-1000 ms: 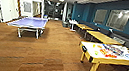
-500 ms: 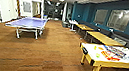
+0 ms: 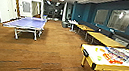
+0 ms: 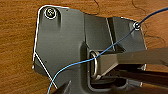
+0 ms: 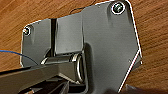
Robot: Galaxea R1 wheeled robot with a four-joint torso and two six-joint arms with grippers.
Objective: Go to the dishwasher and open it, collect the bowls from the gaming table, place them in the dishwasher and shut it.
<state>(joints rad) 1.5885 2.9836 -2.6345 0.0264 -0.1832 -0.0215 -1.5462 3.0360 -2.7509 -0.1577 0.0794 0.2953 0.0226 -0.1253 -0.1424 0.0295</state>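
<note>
Lots of bare wood floor (image 3: 48, 61) right in front, so plenty of open room down the middle of the hall. Closest thing is the gaming table (image 3: 91, 52), low on the right with its white top, yellow rim and yellow legs, its near corner sticking out toward the open floor. Colourful flat stuff is spread on it, plus a couple of small round things that could be the bowls (image 3: 99, 58), too blurry to call. Both wrist cams look straight down at floorboards past the dark plate, so whether either claw is spread or pinched, can't tell, and neither is anywhere near the table. Further back on the left sits a blue ping-pong table (image 3: 28, 23); plain yellow tables (image 3: 104, 39) line the teal wall (image 3: 87, 13) on the right.
</note>
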